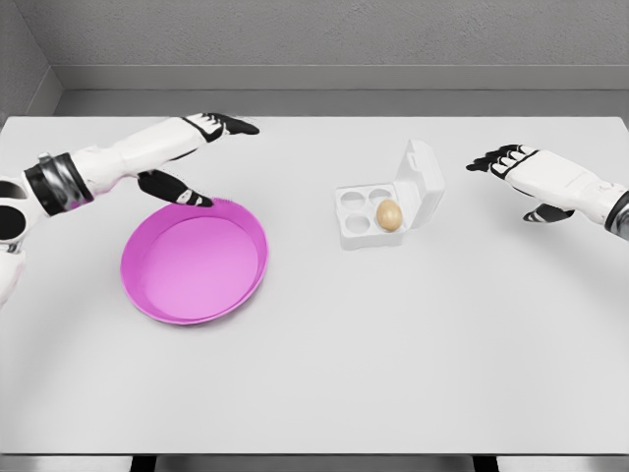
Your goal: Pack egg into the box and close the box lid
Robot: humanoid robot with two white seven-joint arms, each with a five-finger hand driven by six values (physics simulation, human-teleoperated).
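A small white egg box [366, 210] sits right of the table's middle, its lid [424, 181] standing open on the right side. One tan egg [389, 214] rests in the front right cup; the other cups are empty. My right hand [501, 160] hovers open to the right of the lid, apart from it, fingers pointing left. My left hand [222, 126] hangs open above the far left of the table, its thumb over the back rim of a pink bowl.
An empty pink bowl [195, 262] lies left of the box. The table [393, 354] is white and runs to a grey wall at the back.
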